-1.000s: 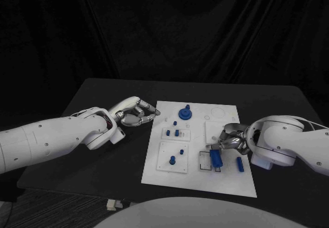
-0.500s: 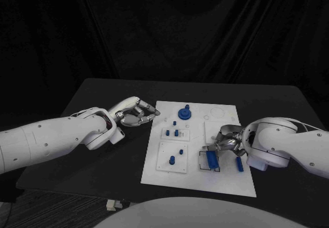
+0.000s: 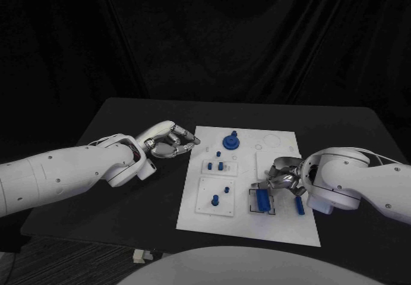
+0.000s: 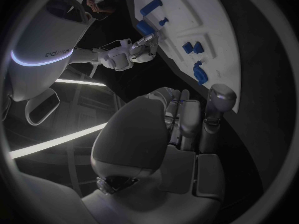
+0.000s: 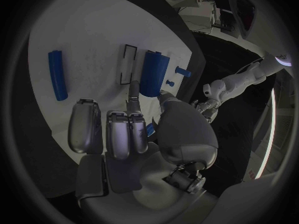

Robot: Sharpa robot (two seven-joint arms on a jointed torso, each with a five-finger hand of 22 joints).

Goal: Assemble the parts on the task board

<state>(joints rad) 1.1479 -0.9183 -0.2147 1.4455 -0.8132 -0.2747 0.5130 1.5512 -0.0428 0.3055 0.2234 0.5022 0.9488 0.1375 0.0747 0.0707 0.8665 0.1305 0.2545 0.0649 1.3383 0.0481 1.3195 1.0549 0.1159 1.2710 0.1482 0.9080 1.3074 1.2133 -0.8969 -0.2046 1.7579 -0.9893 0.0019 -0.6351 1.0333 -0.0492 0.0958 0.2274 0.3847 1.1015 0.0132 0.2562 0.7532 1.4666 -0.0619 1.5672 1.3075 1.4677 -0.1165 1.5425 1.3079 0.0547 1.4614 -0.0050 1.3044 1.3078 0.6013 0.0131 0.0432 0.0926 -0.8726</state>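
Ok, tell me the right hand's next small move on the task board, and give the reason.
Probably nudge the wide blue block down into the black-outlined slot. The right hand sits just above the block with a fingertip near the slot's edge, and the block lies over the outline, not clearly seated. The left hand is curled, off the task board.

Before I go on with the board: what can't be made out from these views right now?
- Head view: whether the right hand touches the wide blue block; the fingers are at its far end.
- Right wrist view: contact is also unclear; the hand's own fingers hide the board beneath them.
- Head view: the small blue parts are too small to tell whether they are seated.
- Left hand: curled beside the task board; its palm is hidden.
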